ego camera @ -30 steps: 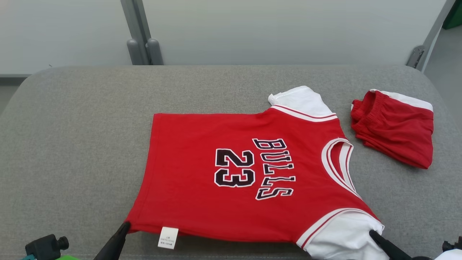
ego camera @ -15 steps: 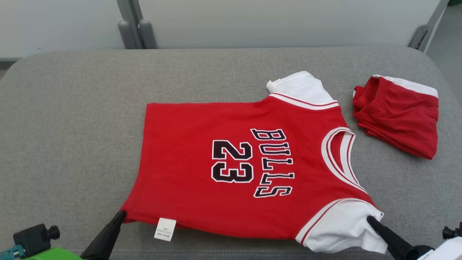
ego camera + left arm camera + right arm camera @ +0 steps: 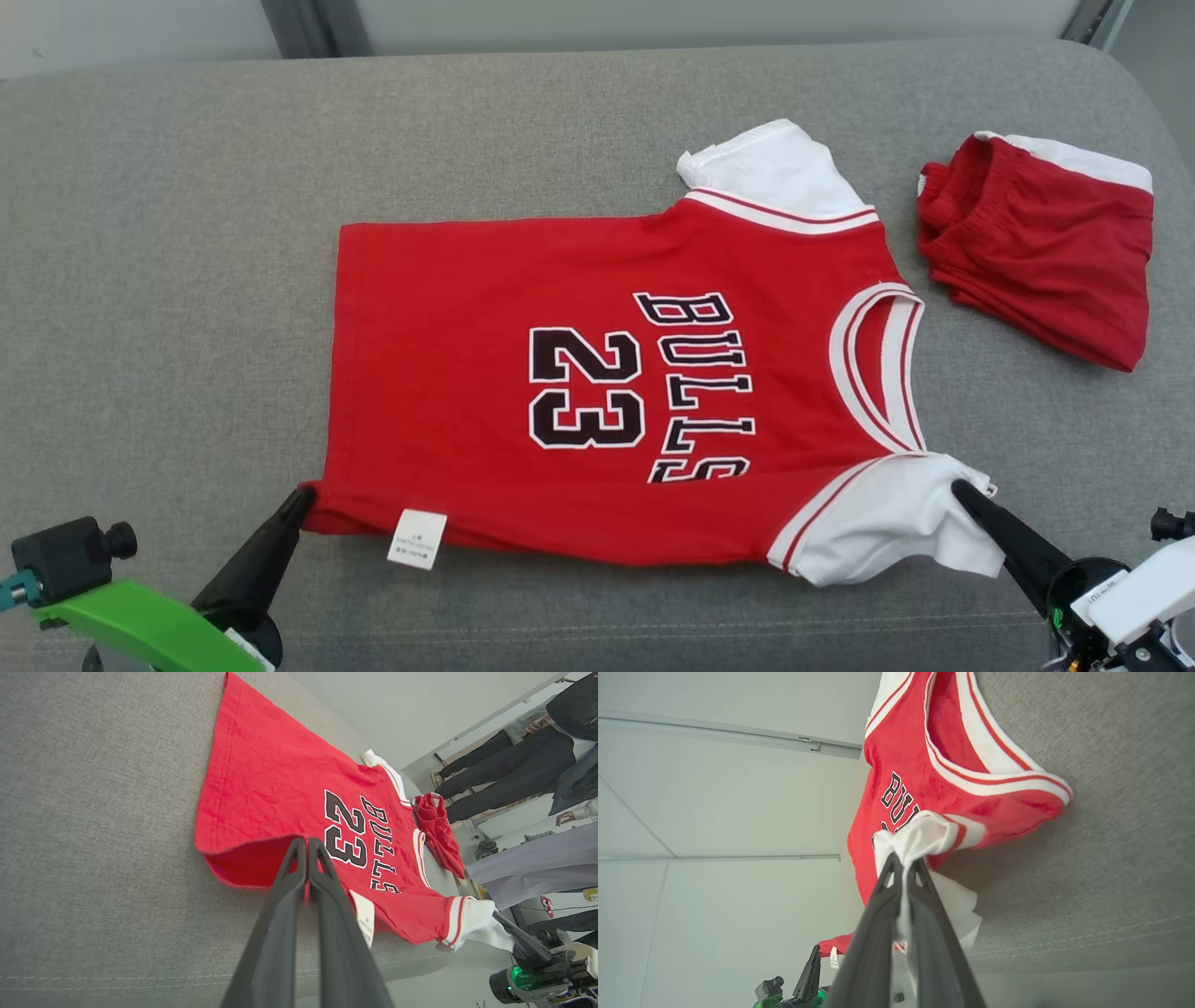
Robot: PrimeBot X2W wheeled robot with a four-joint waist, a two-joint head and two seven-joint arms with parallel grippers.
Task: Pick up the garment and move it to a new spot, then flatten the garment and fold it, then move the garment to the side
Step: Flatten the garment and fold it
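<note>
jersey (image 3: 597, 373): spread on grey cushion (image 3: 168, 280), near edge lifted | left gripper (image 3: 302, 496): pinching hem corner | right gripper (image 3: 960, 488): pinching white sleeve | handling: likely light, limp; grip corners, seams

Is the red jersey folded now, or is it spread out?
Spread out. The jersey lies open on the grey cushion, print facing up; only its near corners are pinched up.

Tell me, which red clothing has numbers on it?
The big jersey spread in the middle, printed BULLS 23. The folded red shorts to its right are plain.
</note>
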